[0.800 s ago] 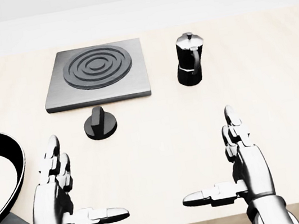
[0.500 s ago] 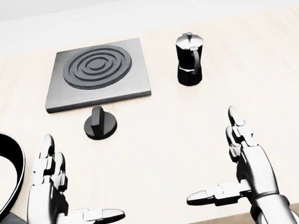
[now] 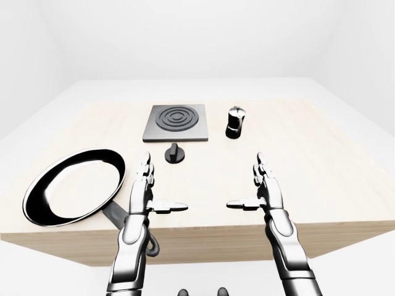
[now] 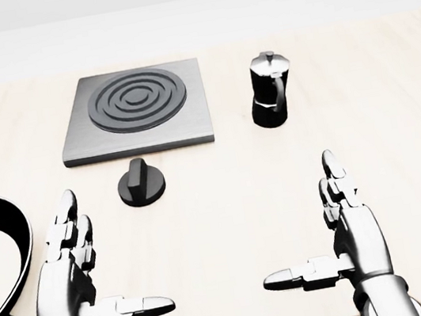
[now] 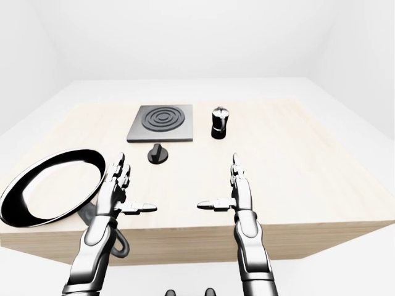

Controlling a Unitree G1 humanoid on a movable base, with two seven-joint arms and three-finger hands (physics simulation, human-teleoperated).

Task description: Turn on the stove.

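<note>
The stove is a dark grey square plate with ringed burner [image 4: 135,108] on the wooden table, upper middle in the head view. Its black round knob [image 4: 142,185] sits just below the plate, its ridge pointing nearly up. My left hand [image 4: 93,277] is open, fingers spread, below and left of the knob, apart from it. My right hand [image 4: 327,236] is open too, lower right, well away from the knob. Both hands hover over the table near its bottom edge.
A black and silver moka pot [image 4: 269,90] stands right of the stove. A large black frying pan [image 3: 73,184] lies at the left, its handle reaching over the table's near edge. The table edge [image 3: 203,240] runs just below my hands.
</note>
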